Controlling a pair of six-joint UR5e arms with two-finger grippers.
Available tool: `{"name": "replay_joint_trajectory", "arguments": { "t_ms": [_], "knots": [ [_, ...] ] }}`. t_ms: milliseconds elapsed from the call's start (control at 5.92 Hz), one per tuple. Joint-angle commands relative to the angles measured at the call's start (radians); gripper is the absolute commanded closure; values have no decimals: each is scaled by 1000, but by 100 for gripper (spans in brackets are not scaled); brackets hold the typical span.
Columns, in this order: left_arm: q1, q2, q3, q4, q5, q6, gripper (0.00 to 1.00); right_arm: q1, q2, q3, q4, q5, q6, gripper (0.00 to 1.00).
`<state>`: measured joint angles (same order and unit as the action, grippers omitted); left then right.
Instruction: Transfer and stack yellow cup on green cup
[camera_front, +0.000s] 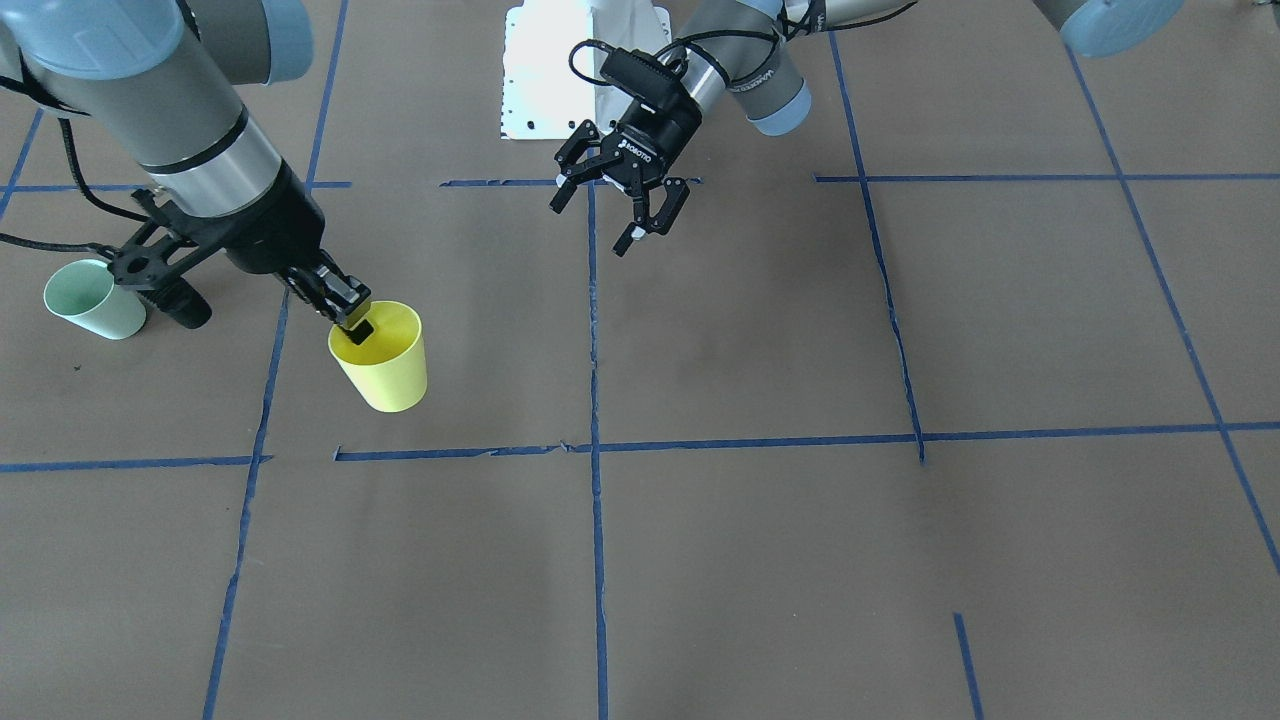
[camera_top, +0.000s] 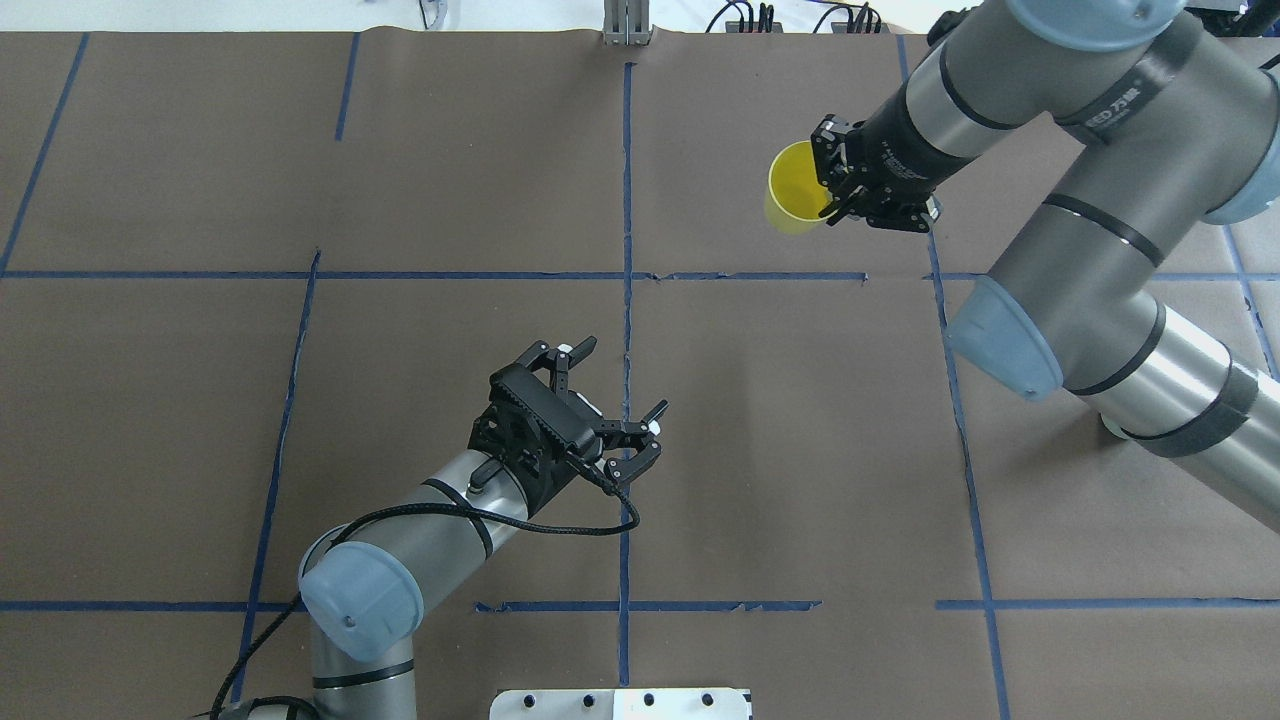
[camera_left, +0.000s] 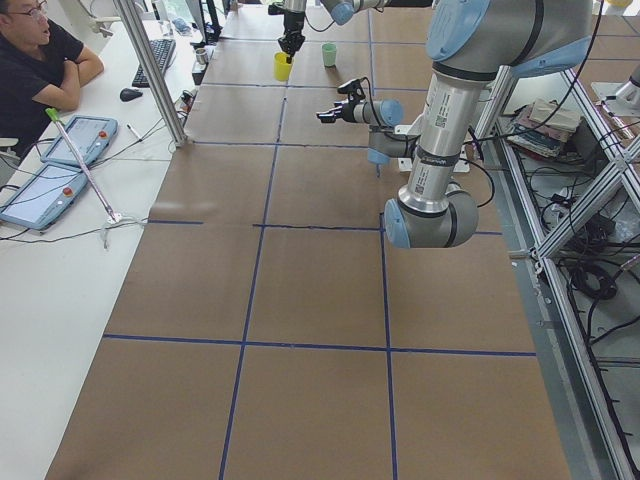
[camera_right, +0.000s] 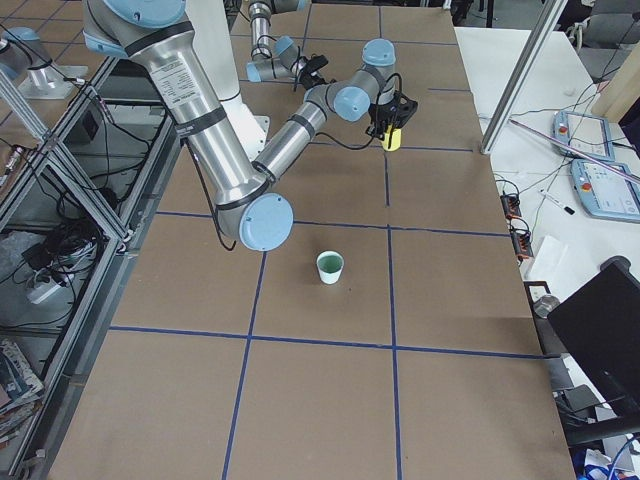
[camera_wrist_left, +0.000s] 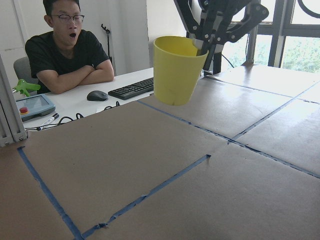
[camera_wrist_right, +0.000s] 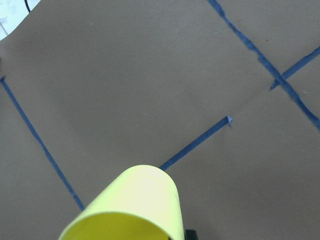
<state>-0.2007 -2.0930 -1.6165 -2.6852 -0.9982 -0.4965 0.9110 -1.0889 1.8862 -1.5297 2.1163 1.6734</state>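
The yellow cup (camera_front: 385, 360) hangs tilted, a little above the table, in my right gripper (camera_front: 352, 318), which is shut on its rim with one finger inside and one outside. It also shows in the overhead view (camera_top: 790, 200), the left wrist view (camera_wrist_left: 177, 70) and the right wrist view (camera_wrist_right: 135, 207). The green cup (camera_front: 95, 300) stands upright on the table beside the right arm, on the far side from the yellow cup; it also shows in the exterior right view (camera_right: 330, 267). The right arm hides it in the overhead view. My left gripper (camera_top: 625, 375) is open and empty over the table's middle, well apart from both cups.
Blue tape lines cross the brown table cover. A white base plate (camera_front: 545, 70) lies at the robot's edge. An operator (camera_left: 40, 60) sits at a side desk with a keyboard, a mouse and tablets (camera_left: 60, 165), beyond the table's far edge.
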Motion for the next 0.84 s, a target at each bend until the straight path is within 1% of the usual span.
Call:
{"name": "replay_joint_trajectory", "arguments": {
  "t_ms": [0,169,338,506,675],
  "knots": [
    [-23,4,0,149,-8,-135,0,40,-131,95,0,7,-1,100],
    [-78,4,0,245,-123,-307,0,57,-204,129,0,11,-3,100],
    [-127,2,-15,357,-208,-351,0,66,-268,167,0,20,-29,100],
    [-184,-1,-17,545,-239,-364,0,107,-346,192,0,75,-97,100],
    [-303,1,-17,668,-436,-457,0,170,-399,194,0,191,-204,100]
  ]
}}
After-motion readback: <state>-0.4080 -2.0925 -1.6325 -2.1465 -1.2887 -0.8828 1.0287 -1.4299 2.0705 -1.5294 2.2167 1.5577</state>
